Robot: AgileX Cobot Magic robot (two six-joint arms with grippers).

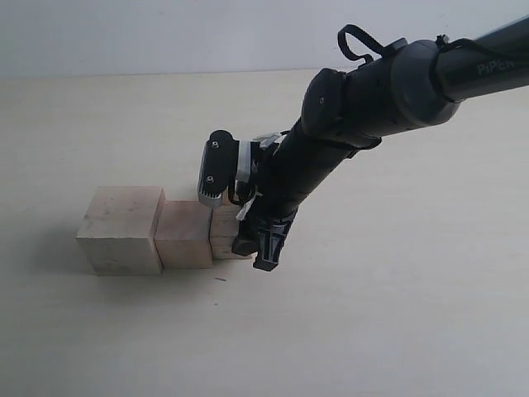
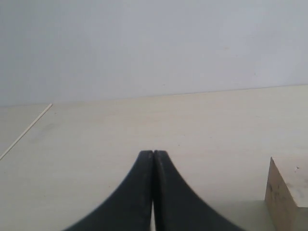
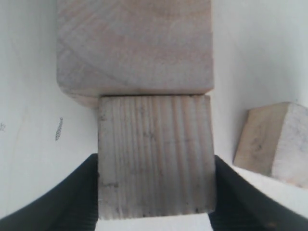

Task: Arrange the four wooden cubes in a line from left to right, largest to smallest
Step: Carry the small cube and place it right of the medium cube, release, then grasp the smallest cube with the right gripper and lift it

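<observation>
Three pale wooden cubes stand side by side on the table: the largest cube [image 1: 120, 227] at the left, the second cube [image 1: 186, 234] touching it, then the third cube [image 1: 223, 236], partly hidden by my right gripper [image 1: 254, 252]. In the right wrist view my right gripper [image 3: 155, 162] is shut on the third cube [image 3: 154, 139], which is pressed flush against the second cube [image 3: 134, 48]. The smallest cube [image 3: 276, 144] lies loose beside them, tilted; the arm hides it in the exterior view. My left gripper [image 2: 153, 153] is shut and holds nothing. A cube's edge [image 2: 284, 197] shows nearby.
The pale tabletop [image 1: 397, 314] stretches bare in front and to the right of the row. The right arm [image 1: 364, 99] reaches in from the upper right over the table. A light wall [image 1: 165, 33] bounds the far edge.
</observation>
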